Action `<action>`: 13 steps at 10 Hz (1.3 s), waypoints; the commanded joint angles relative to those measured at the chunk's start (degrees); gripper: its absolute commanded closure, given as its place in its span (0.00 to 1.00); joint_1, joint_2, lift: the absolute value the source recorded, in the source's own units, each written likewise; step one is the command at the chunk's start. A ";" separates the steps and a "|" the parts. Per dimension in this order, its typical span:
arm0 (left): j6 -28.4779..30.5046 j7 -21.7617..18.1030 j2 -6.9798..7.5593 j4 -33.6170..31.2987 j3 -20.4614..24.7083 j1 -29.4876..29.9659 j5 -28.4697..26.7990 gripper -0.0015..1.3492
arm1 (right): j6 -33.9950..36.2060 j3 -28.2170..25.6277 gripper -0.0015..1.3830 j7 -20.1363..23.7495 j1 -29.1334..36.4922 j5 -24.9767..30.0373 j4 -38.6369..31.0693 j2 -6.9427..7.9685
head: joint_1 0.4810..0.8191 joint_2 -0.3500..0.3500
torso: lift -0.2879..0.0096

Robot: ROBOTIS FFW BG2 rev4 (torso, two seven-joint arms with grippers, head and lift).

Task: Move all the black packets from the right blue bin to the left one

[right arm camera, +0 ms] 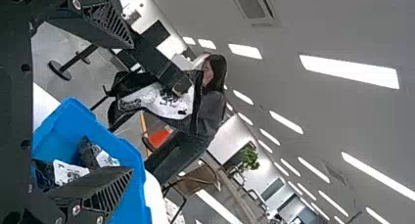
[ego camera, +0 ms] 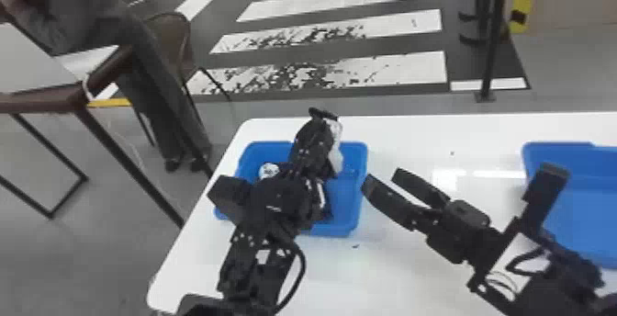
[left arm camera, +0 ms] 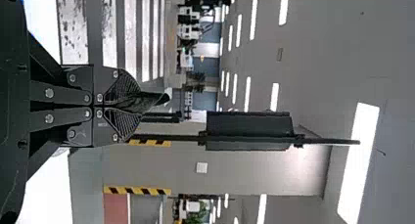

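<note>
In the head view my left gripper (ego camera: 324, 115) is raised over the left blue bin (ego camera: 356, 191), with a packet's white part (ego camera: 336, 156) beside it. The left wrist view shows its fingertips (left arm camera: 141, 105) closed on a dark packet (left arm camera: 157, 100). A black packet with a white printed face (right arm camera: 169, 105) hangs by the left arm in the right wrist view. My right gripper (ego camera: 384, 178) stands open between the bins; its spread fingers (right arm camera: 108, 24) have nothing between them. Packets (right arm camera: 71, 172) lie in the left bin (right arm camera: 73, 121).
The right blue bin (ego camera: 569, 156) stands at the white table's (ego camera: 404, 136) right side, partly behind the right arm. A brown-edged table (ego camera: 41, 101) and a chair (ego camera: 170, 35) stand beyond the table's left edge. A black post (ego camera: 491, 48) rises behind.
</note>
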 commanded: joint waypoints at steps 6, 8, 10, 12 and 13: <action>-10.48 5.01 -0.79 24.30 10.72 -11.29 -17.09 0.49 | 0.00 -3.65 0.10 0.00 1.82 0.71 -0.40 -0.05 | 0.63 1.00 | 0.50; -8.37 1.14 -0.35 24.86 8.78 -10.31 -6.92 0.01 | 0.00 -6.96 0.10 0.00 2.95 3.91 -0.96 0.13 | 0.63 1.00 | 0.50; -16.39 -2.55 0.35 23.32 4.09 -7.35 3.36 0.08 | 1.13 -14.28 0.10 -0.08 5.06 9.62 -2.37 1.01 | 0.63 1.00 | 0.50; -17.51 -2.90 -0.70 11.51 2.72 0.66 9.53 0.08 | 5.63 -25.25 0.10 -1.31 8.99 19.33 -7.43 2.50 | 0.63 0.89 | 0.50; -15.12 -2.90 -1.05 5.18 0.66 5.02 15.70 0.08 | 12.80 -32.10 0.10 -2.63 11.67 24.13 -11.93 3.64 | 0.63 0.86 | 0.50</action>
